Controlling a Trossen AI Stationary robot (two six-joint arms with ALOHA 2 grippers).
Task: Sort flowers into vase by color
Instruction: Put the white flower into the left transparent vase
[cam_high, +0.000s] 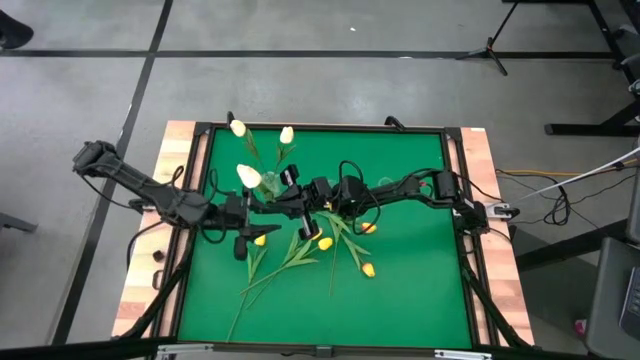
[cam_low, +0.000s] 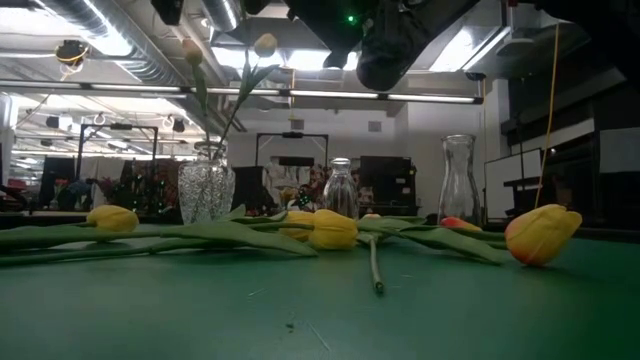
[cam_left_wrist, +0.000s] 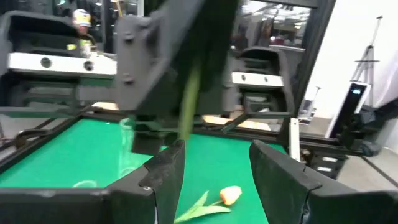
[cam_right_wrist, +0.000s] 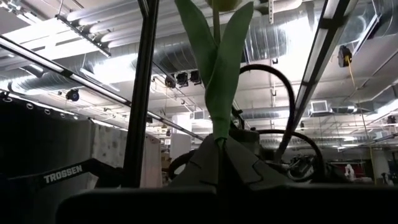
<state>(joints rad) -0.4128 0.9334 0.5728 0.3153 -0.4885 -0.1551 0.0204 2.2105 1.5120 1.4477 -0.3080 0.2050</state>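
**Observer:** What's the right arm holding?

**Operator:** A white tulip (cam_high: 248, 176). I have the right gripper (cam_high: 291, 193) pinched shut on its stem, bud upward, just beside the cut-glass vase (cam_low: 205, 188). I judge I'm holding it upright so the stem can drop into the neck.

**Observer:** And your left?

**Operator:** The left gripper (cam_high: 243, 240) hangs near that vase with its fingers (cam_left_wrist: 163, 177) spread, holding nothing. Through its camera I see the held stem, so I reckon it's placed to steady or take it.

**Observer:** Counts?

**Operator:** I count two pale tulips (cam_high: 238, 128) already standing in the vase and one in my grip. About five yellow or orange ones (cam_high: 368, 270) lie on the green mat (cam_high: 410, 290) beyond it. In the low view I see three glass vessels.
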